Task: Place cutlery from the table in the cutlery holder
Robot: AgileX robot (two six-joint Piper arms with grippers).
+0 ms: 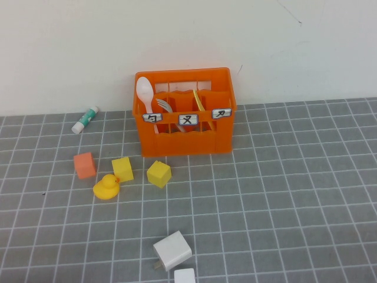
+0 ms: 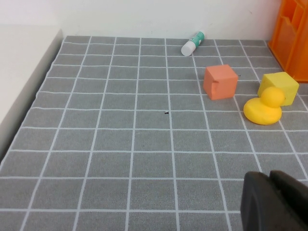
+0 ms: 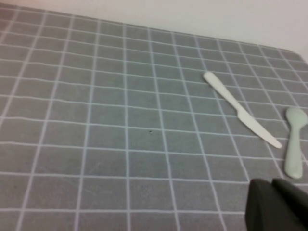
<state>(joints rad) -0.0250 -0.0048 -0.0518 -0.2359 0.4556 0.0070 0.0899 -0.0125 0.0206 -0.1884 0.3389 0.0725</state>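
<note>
The orange cutlery holder [image 1: 184, 112] stands at the back of the grey mat, and its edge shows in the left wrist view [image 2: 293, 38]. A white spoon [image 1: 145, 94], a fork [image 1: 165, 106] and a yellow piece [image 1: 199, 100] stand in it. Only the right wrist view shows a white knife [image 3: 240, 109] and a pale spoon [image 3: 294, 144] lying on the mat. My right gripper [image 3: 272, 204] is shut and empty, short of that spoon. My left gripper [image 2: 271, 199] is shut and empty, well above the mat, short of the duck. Neither gripper shows in the high view.
A glue stick [image 1: 85, 119], an orange cube [image 1: 85, 165], two yellow cubes [image 1: 122, 168] [image 1: 159, 174] and a yellow duck [image 1: 106, 187] lie left of and before the holder. A white charger [image 1: 172, 250] and a white block [image 1: 184, 276] sit at the front.
</note>
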